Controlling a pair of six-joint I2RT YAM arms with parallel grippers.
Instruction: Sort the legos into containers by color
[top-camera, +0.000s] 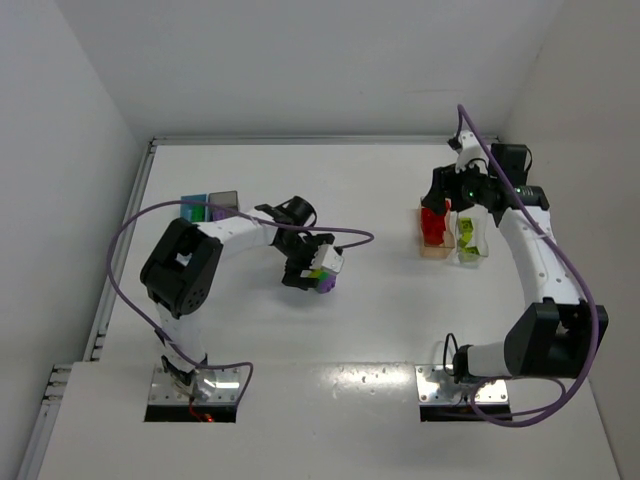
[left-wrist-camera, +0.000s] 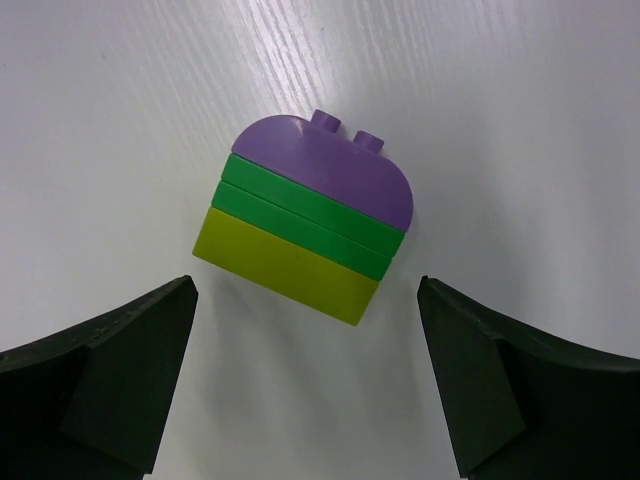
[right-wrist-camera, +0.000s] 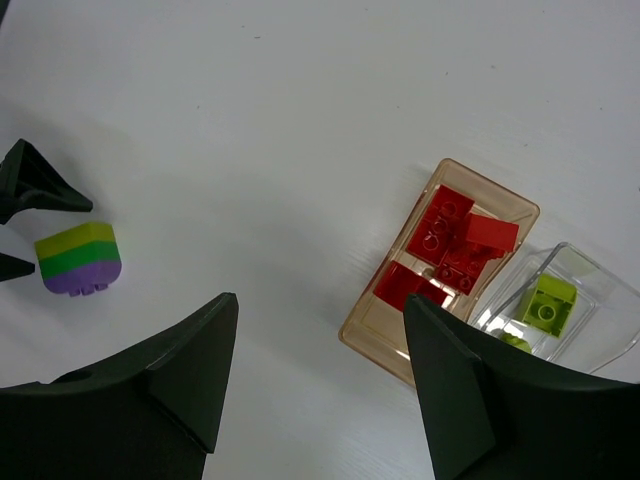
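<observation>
A stacked cluster (left-wrist-camera: 305, 225) of purple, green and yellow legos lies on the white table, also in the top view (top-camera: 323, 281) and the right wrist view (right-wrist-camera: 78, 260). My left gripper (left-wrist-camera: 305, 283) is open just over it, one finger to each side, not touching; in the top view it (top-camera: 316, 268) is at centre left. My right gripper (right-wrist-camera: 320, 300) is open and empty, above and beside the peach bin (right-wrist-camera: 375, 325), which holds red legos (right-wrist-camera: 450, 240). The clear bin (right-wrist-camera: 595, 275) next to it holds yellow-green legos (right-wrist-camera: 547, 303).
The peach bin (top-camera: 432, 253) and clear bin (top-camera: 472, 255) stand at the right under the right arm. A light blue bin (top-camera: 194, 207) and a dark grey bin (top-camera: 225, 199) stand at the back left, partly hidden by the left arm. White walls enclose the table.
</observation>
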